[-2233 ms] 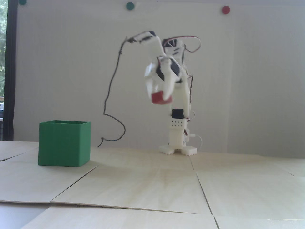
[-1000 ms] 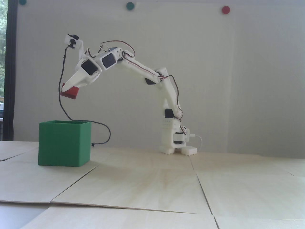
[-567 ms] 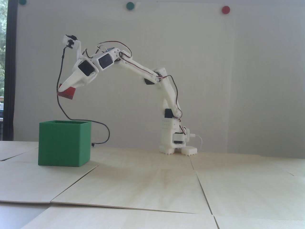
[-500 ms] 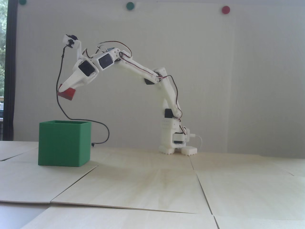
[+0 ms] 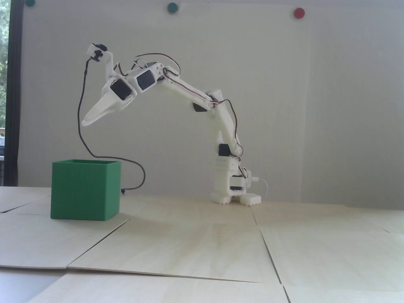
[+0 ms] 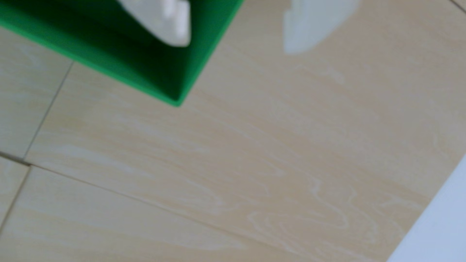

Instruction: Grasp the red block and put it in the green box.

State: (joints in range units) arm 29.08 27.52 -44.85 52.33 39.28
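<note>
In the fixed view, I am watching the white arm [image 5: 202, 98] reaching out to the left from its base at the back of the wooden table [image 5: 202, 246]. The gripper [image 5: 86, 122] is hanging in the air above the green box [image 5: 85, 189], pointing down and to the left, well clear of the rim. I am seeing nothing red between its fingertips, and I am not finding the red block anywhere on the table here; the box walls are hiding whatever is lying inside. A black cable [image 5: 82, 104] is looping down from the camera mount behind the box.

In the wrist view, which is blurred, I am looking down past two white fingers [image 6: 171, 27] entering from the top edge. They are standing wide apart with a clear gap and nothing held between them, so the gripper [image 6: 237, 47] is released. One fingertip is showing over the dark interior of the green box [image 6: 201, 63], the other over bare wood [image 6: 252, 163] beside it. The red block is not showing in this view either.
</note>
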